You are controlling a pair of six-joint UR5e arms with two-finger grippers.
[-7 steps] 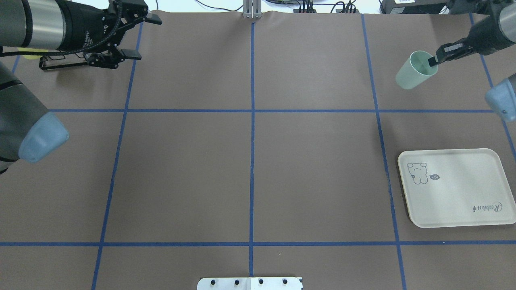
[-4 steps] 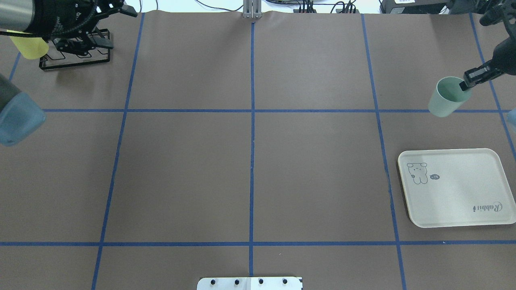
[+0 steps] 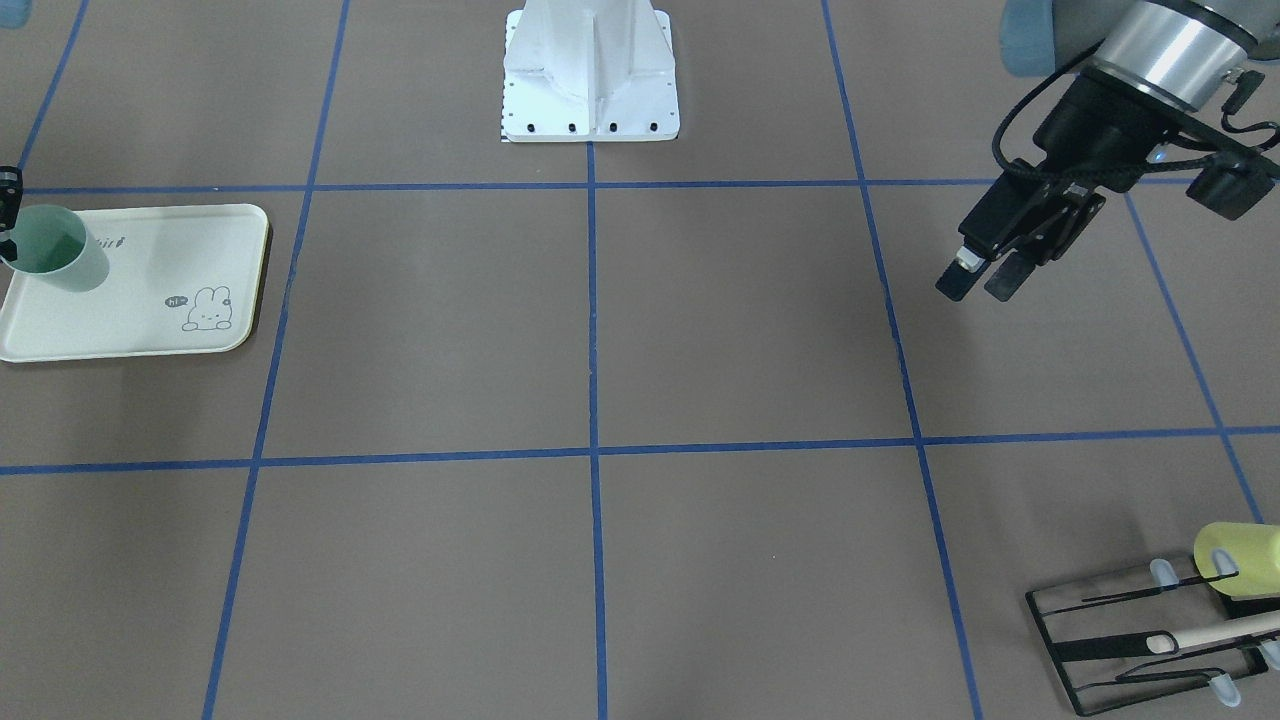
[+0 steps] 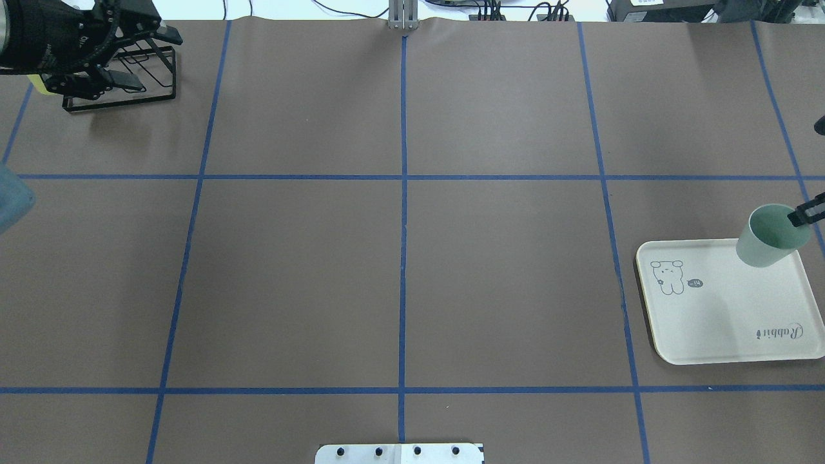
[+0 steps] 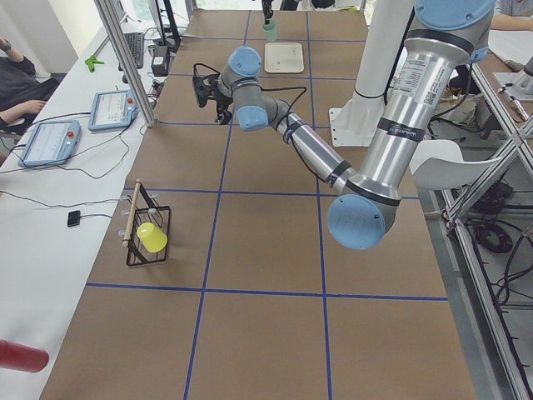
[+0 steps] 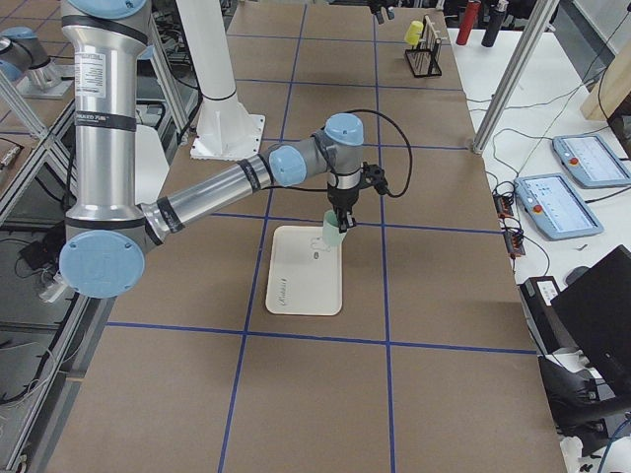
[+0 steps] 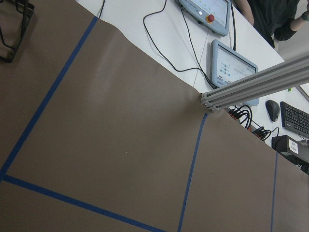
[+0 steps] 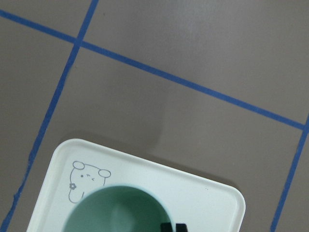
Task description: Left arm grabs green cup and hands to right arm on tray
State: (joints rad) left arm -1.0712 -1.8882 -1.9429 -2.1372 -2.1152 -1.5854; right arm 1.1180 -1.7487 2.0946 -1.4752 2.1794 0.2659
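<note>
carrying the small pale mint-green plastic cup [image 4: 767, 243] over the flat cream-white rectangular rabbit tray [image 4: 722, 322]
right gripper [image 4: 801, 218] pinches the rim, one finger inside, so the cup hangs mouth-up above the tray's far corner, ready for setting down; left gripper [image 3: 978, 285] hangs spread and empty, well clear of the black wire rack [image 3: 1095, 647].

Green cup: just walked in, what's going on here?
The right claw holds the green cup by its rim, one finger inside. The cup is tilted over the far right corner of the tray. Its base is still clear of the tray.

The left claw hangs open and empty above its own side of the table. The black wire rack with the yellow-green cup sits on that side too.

The carry looks nearly done; only the lowering and release onto the tray remain.
</note>
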